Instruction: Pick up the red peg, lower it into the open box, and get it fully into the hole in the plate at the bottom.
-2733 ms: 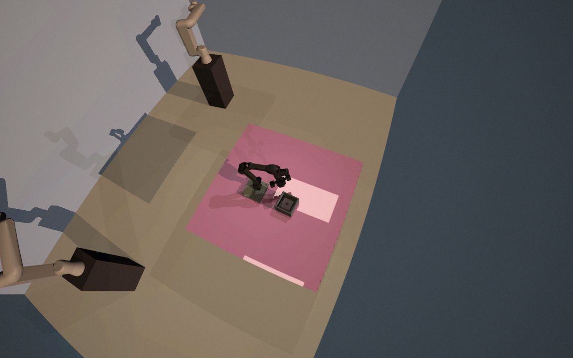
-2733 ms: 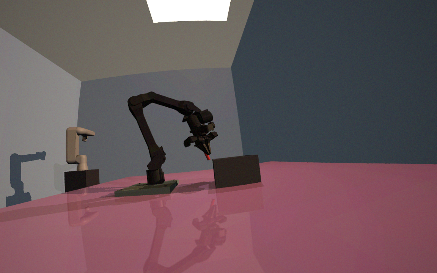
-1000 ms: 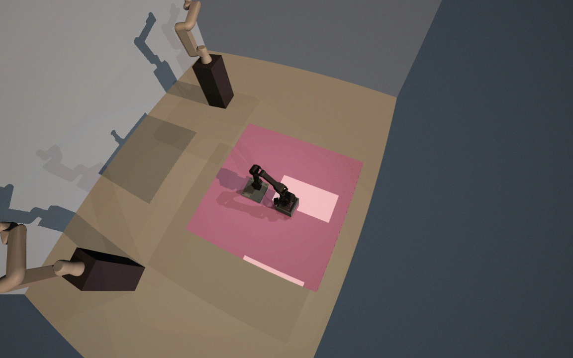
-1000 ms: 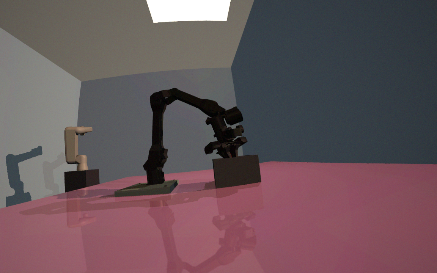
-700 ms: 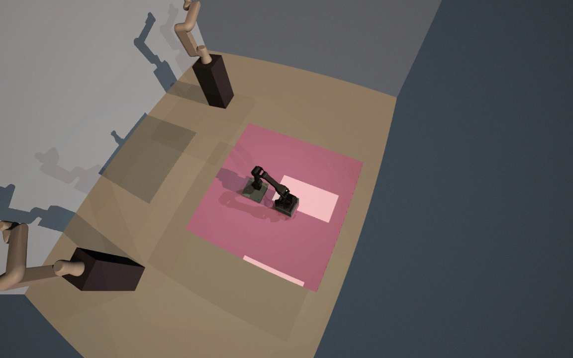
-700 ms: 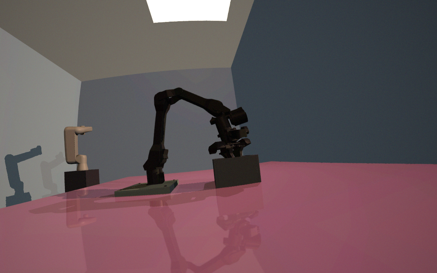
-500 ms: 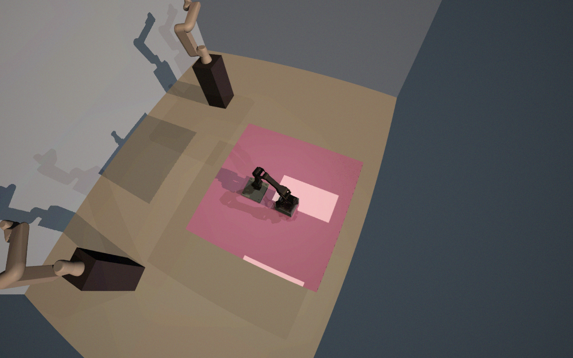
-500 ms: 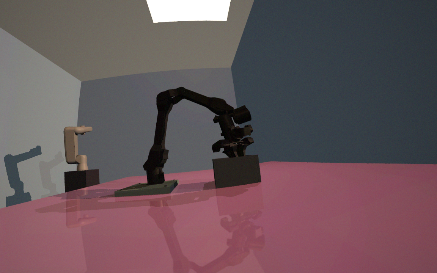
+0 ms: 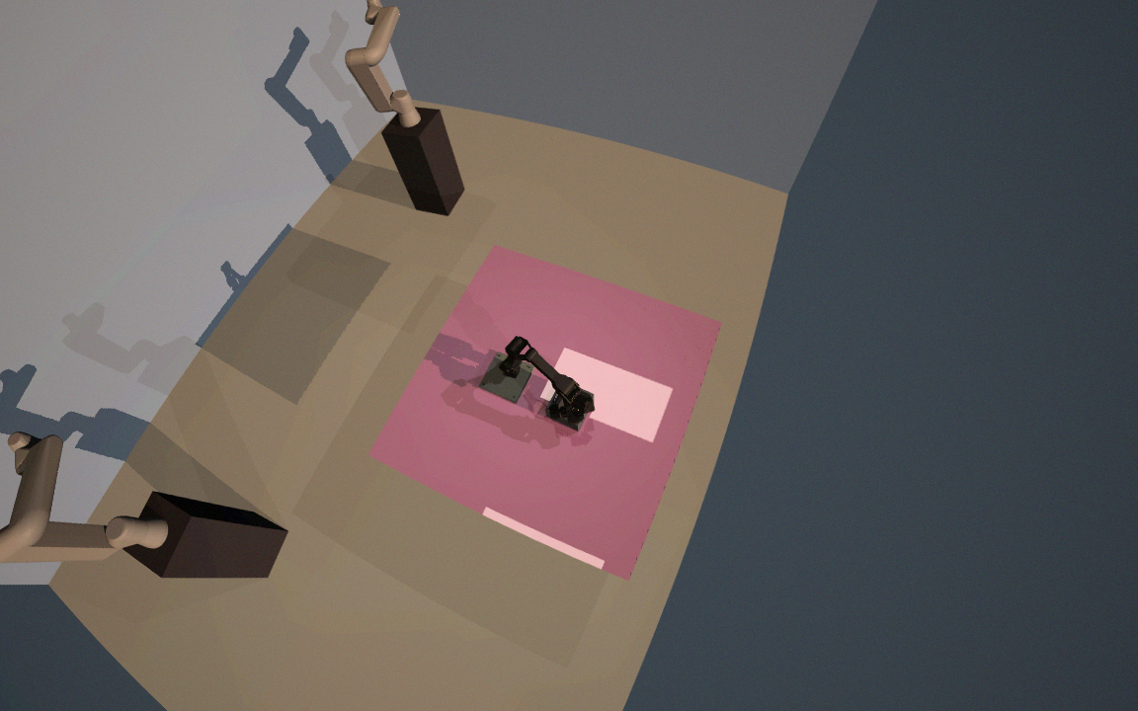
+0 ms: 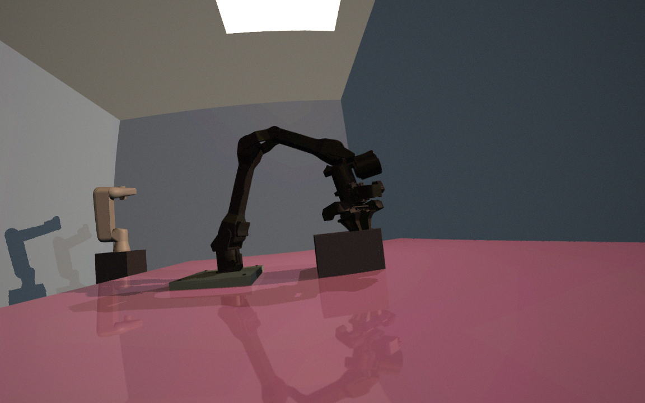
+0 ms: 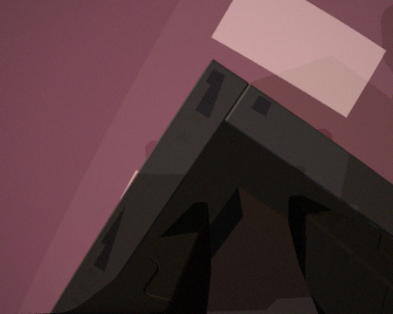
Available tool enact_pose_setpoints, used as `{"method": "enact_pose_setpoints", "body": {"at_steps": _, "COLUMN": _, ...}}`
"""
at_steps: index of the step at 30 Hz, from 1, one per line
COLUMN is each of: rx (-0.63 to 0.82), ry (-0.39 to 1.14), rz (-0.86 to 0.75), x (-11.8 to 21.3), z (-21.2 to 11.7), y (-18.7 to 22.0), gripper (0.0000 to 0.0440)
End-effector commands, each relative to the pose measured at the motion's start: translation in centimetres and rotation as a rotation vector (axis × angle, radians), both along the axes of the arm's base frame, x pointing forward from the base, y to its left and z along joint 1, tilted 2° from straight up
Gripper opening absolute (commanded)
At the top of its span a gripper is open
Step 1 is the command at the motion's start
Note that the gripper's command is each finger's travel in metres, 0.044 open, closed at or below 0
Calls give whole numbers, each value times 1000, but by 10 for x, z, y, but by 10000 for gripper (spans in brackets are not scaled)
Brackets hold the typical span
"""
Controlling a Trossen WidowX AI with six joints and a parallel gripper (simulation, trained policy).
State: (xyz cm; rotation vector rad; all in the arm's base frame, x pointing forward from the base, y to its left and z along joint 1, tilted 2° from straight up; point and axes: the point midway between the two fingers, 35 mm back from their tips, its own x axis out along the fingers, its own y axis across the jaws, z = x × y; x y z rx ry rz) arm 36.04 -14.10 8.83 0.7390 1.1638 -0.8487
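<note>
The dark open box (image 9: 568, 424) (image 10: 350, 254) (image 11: 179, 146) stands in front of the arm; its rim and one corner fill much of the wrist view. My gripper (image 9: 570, 409) (image 10: 358, 228) (image 11: 248, 212) points down over the box, with its fingertips at or below the rim in the exterior view. Its fingers stand apart, partly open, with a gap between them in the wrist view. A brownish part of the plate (image 11: 258, 249) shows through that gap. The red peg and the hole do not show in any view; the box walls and gripper hide much of the inside.
The arm's green-grey base (image 9: 501, 387) (image 10: 204, 281) is fixed on the pink table top (image 9: 546, 300) (image 10: 515, 300), beside the box. Two tan arms (image 9: 32, 495) (image 9: 369, 75) on dark pedestals stand beyond the pink area. The fingers hang over the box at about rim level.
</note>
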Motion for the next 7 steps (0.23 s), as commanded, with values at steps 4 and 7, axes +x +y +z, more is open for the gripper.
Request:
{"method": "enact_pose_setpoints", "body": {"at_steps": 4, "rx": 4, "ry": 12, "rz": 5, "x": 4, "z": 2, "y": -15, "gripper": 119}}
{"method": "enact_pose_setpoints", "body": {"at_steps": 7, "rx": -3, "ry": 15, "rz": 4, "x": 4, "z": 4, "y": -23, "gripper": 117}}
